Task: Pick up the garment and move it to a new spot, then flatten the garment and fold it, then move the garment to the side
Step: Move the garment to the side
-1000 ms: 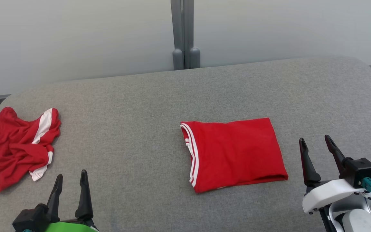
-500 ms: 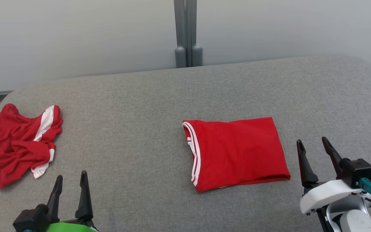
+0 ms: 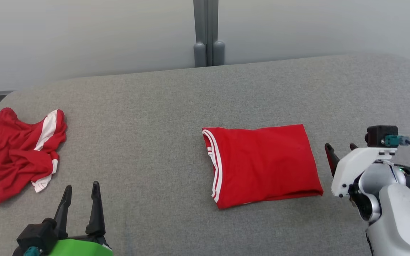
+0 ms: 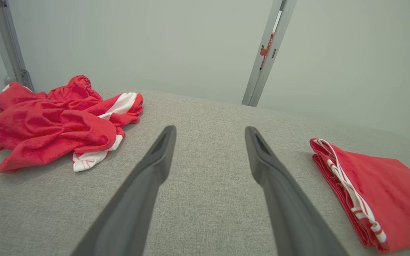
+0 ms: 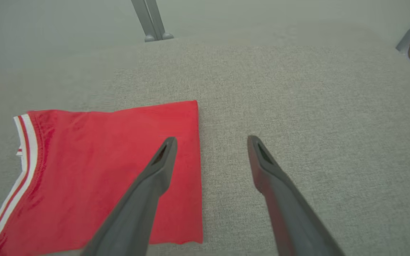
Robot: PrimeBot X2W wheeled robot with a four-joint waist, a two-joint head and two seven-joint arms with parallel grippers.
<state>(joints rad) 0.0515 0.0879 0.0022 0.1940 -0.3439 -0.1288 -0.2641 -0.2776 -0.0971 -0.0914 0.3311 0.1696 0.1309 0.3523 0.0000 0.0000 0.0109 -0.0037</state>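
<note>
Head view, folded red garment (image 3: 262, 163) right of centre on grey padded surface (image 3: 148, 117), crumpled red-and-white garment (image 3: 16, 153) at left edge, left gripper (image 3: 82, 192) lower left, right gripper (image 3: 340, 146) at right beside the fold, left wrist view, jaws apart, empty, right wrist view, jaws wide, empty

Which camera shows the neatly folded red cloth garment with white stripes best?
The head view: the folded red cloth garment lies whole, unblocked. The left wrist view crops one end; in the right wrist view the right pincer's finger covers part.
</note>
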